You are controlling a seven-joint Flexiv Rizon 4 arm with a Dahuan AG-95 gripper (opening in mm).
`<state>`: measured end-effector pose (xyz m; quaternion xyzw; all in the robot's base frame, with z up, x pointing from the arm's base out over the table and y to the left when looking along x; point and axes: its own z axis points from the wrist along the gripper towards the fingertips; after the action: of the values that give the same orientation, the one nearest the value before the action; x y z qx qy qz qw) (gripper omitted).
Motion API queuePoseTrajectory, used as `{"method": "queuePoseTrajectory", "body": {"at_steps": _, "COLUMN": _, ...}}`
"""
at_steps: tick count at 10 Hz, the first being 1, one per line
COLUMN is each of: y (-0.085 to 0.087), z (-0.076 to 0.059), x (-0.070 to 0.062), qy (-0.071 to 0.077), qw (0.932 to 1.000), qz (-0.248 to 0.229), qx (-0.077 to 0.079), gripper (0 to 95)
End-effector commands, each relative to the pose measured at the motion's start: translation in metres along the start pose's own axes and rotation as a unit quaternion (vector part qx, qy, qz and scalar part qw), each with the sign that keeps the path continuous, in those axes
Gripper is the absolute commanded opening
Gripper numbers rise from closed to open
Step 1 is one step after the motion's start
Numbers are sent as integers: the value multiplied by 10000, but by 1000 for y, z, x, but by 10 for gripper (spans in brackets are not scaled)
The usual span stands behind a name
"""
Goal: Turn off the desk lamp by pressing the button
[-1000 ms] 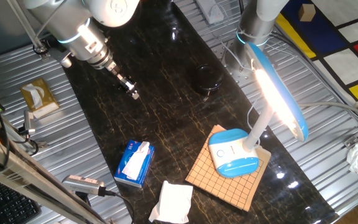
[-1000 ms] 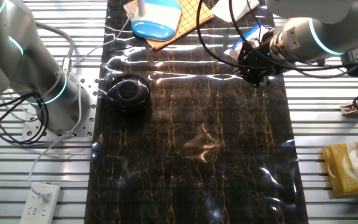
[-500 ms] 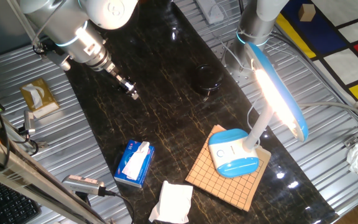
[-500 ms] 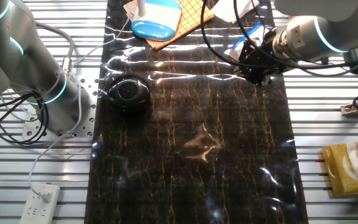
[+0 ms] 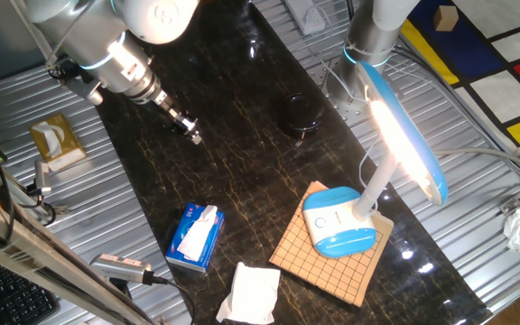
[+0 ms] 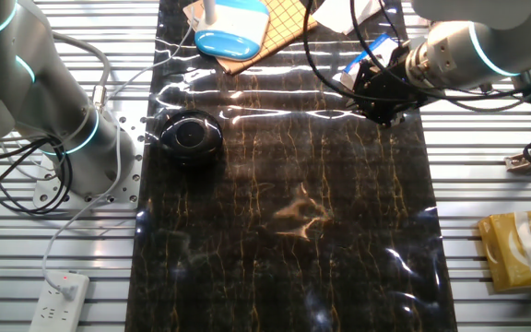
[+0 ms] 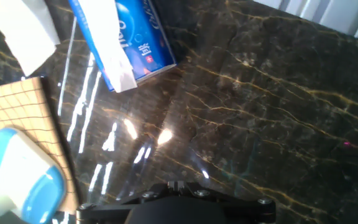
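Observation:
The desk lamp stands on a wooden grid board at the near right, its white and sky-blue oval base (image 5: pixel 338 223) under a bent white neck. Its long head (image 5: pixel 406 135) glows, lit. The button (image 5: pixel 324 220) is a small round mark on top of the base. My gripper (image 5: pixel 192 135) hovers over the dark marble mat at the far left, well away from the lamp, with the fingers together. It also shows in the other fixed view (image 6: pixel 383 117). In the hand view the gripper (image 7: pixel 179 185) shows no gap, and the lamp base (image 7: pixel 23 174) lies at the lower left.
A blue tissue pack (image 5: pixel 194 236) and a loose white tissue (image 5: pixel 251 293) lie near the wooden grid board (image 5: pixel 328 266). A black round object (image 5: pixel 301 116) sits mid-mat. A yellow tissue box (image 5: pixel 57 140) lies at the left. A second arm's base (image 5: pixel 373 36) stands behind the lamp.
My wrist has shifted slightly, while the fingertips stay over almost the same spot on the mat. The lamp stays lit and nothing else has moved.

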<state>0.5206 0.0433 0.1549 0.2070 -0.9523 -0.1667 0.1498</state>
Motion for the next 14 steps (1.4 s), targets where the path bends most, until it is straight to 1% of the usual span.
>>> {"method": "queuePoseTrajectory", "body": {"at_steps": 1, "y": 22, "z": -5, "x": -5, "qy": 110, "qw": 9996, "qz": 214, "qx": -124, "gripper": 0}}
{"method": "queuePoseTrajectory", "body": {"at_steps": 2, "y": 45, "z": 7, "x": -5, "qy": 76, "qw": 9989, "qz": 448, "qx": -108, "gripper": 0}}
{"method": "queuePoseTrajectory", "body": {"at_steps": 4, "y": 83, "z": 39, "x": -2, "qy": -97, "qw": 9975, "qz": 696, "qx": -20, "gripper": 0}}
{"method": "queuePoseTrajectory", "body": {"at_steps": 5, "y": 98, "z": 50, "x": -2, "qy": -140, "qw": 9970, "qz": 763, "qx": -11, "gripper": 0}}
{"method": "queuePoseTrajectory", "body": {"at_steps": 6, "y": 116, "z": 66, "x": -2, "qy": -162, "qw": 9963, "qz": 839, "qx": -12, "gripper": 0}}
{"method": "queuePoseTrajectory", "body": {"at_steps": 7, "y": 130, "z": 79, "x": -3, "qy": -181, "qw": 9955, "qz": 931, "qx": -25, "gripper": 0}}
{"method": "queuePoseTrajectory", "body": {"at_steps": 8, "y": 138, "z": 87, "x": -3, "qy": -209, "qw": 9950, "qz": 972, "qx": -18, "gripper": 0}}
{"method": "queuePoseTrajectory", "body": {"at_steps": 10, "y": 175, "z": 132, "x": 0, "qy": -313, "qw": 9932, "qz": 1119, "qx": 1, "gripper": 0}}
{"method": "queuePoseTrajectory", "body": {"at_steps": 11, "y": 177, "z": 139, "x": 0, "qy": -319, "qw": 9941, "qz": 1038, "qx": -1, "gripper": 0}}
{"method": "queuePoseTrajectory", "body": {"at_steps": 12, "y": 175, "z": 143, "x": 0, "qy": -350, "qw": 9936, "qz": 1069, "qx": -52, "gripper": 0}}
{"method": "queuePoseTrajectory", "body": {"at_steps": 13, "y": 174, "z": 145, "x": 0, "qy": -367, "qw": 9934, "qz": 1080, "qx": -78, "gripper": 0}}
{"method": "queuePoseTrajectory", "body": {"at_steps": 14, "y": 173, "z": 149, "x": 0, "qy": -394, "qw": 9931, "qz": 1102, "qx": -72, "gripper": 0}}
